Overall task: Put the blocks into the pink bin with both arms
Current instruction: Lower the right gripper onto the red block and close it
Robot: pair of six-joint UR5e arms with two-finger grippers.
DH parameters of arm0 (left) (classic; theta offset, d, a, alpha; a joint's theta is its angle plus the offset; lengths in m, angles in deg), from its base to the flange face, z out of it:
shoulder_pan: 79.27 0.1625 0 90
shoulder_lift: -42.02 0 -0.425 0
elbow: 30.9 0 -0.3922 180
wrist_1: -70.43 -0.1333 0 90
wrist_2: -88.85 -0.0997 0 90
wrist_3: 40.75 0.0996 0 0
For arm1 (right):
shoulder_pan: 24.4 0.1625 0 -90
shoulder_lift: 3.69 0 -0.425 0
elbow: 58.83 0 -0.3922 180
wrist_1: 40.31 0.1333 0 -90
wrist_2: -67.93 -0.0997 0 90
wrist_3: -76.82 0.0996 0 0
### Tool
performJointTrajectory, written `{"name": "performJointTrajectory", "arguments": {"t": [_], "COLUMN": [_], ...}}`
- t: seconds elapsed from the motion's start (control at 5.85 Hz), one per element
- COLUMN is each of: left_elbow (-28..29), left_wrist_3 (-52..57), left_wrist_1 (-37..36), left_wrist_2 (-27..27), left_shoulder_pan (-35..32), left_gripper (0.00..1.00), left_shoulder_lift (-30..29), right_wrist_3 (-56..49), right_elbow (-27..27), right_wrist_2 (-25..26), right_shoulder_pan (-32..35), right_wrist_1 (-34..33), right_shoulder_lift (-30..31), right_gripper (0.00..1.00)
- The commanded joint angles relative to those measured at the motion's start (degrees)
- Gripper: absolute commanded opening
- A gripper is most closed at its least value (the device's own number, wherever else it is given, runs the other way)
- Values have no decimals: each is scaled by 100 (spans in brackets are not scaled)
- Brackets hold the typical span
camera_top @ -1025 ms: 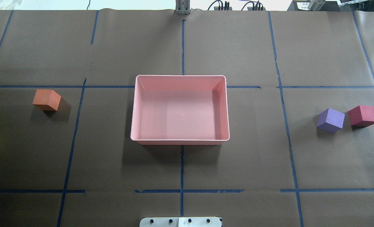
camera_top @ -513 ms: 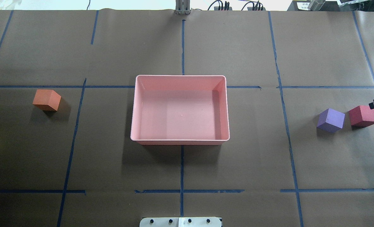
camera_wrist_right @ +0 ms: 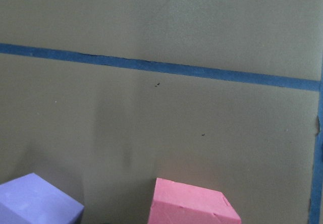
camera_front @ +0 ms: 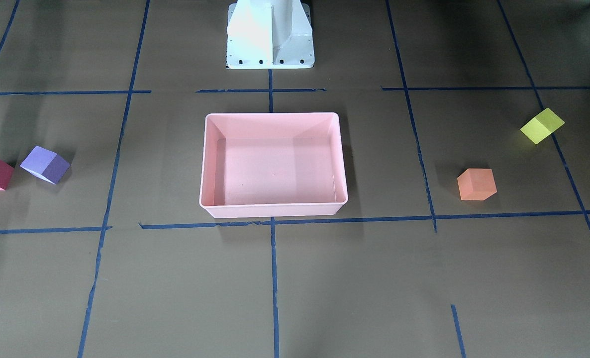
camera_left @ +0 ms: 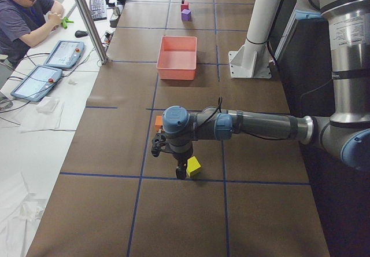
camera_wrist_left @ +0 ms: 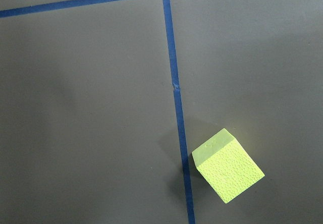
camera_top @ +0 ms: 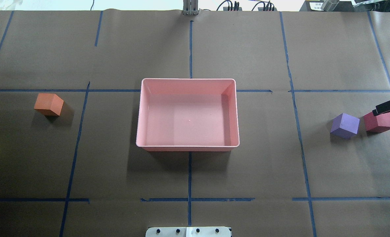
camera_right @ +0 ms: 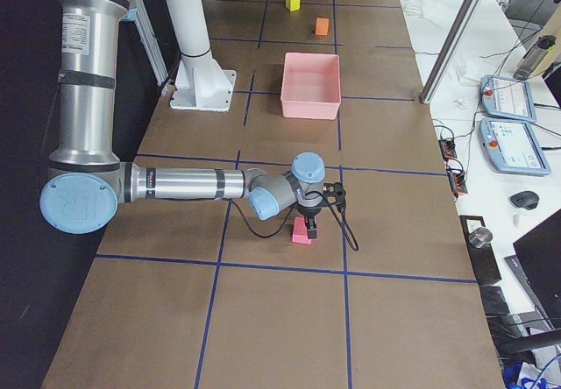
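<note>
Blocks first: all four sit out on the brown paper (camera_top: 247,49), none in the pink bin (camera_top: 187,145), which is well apart from both sets of fingers. To me this looks like the reach for the first grab on the right side only.

The right gripper (camera_right: 308,222) hangs right over the red block (camera_top: 379,122), and the purple block (camera_top: 344,126) is just beside its fingers on the bin side. The left gripper (camera_left: 178,167) is well up with the yellow block (camera_left: 193,166) below its fingers, not between them as far as I can see. The orange block (camera_top: 48,104) is a bit further off, toward the bin.

Honestly can't tell whether either pair of fingers is spread or together.

Next move, I'd guess: centre each gripper so the fingers straddle its cube, squeeze, lift, then carry to the bin.
</note>
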Motion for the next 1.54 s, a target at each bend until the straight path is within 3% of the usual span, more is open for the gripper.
{"name": "performJointTrajectory", "arguments": {"t": [0.0,0.34,0.51,0.68,0.85,1.37], "left_elbow": [0,9,9,9,9,0], "left_wrist_3": [0,0,0,0,0,0], "left_wrist_1": [-1,8,8,8,8,8], "left_wrist_2": [0,0,0,0,0,0], "left_shoulder_pan": [0,0,0,0,0,0], "left_gripper": [100,100,100,100,100,100], "left_shoulder_lift": [3,3,3,3,3,3], "right_wrist_3": [0,-8,0,-17,-26,0], "right_elbow": [196,390,461,453,305,-819], "right_wrist_2": [255,310,310,301,284,-171], "right_shoulder_pan": [-254,-422,-423,-423,-414,199], "right_wrist_1": [7,-2,-2,-2,7,-316], "right_shoulder_lift": [-2,-72,-177,-230,-240,-239], "right_gripper": [100,100,70,23,11,9]}}
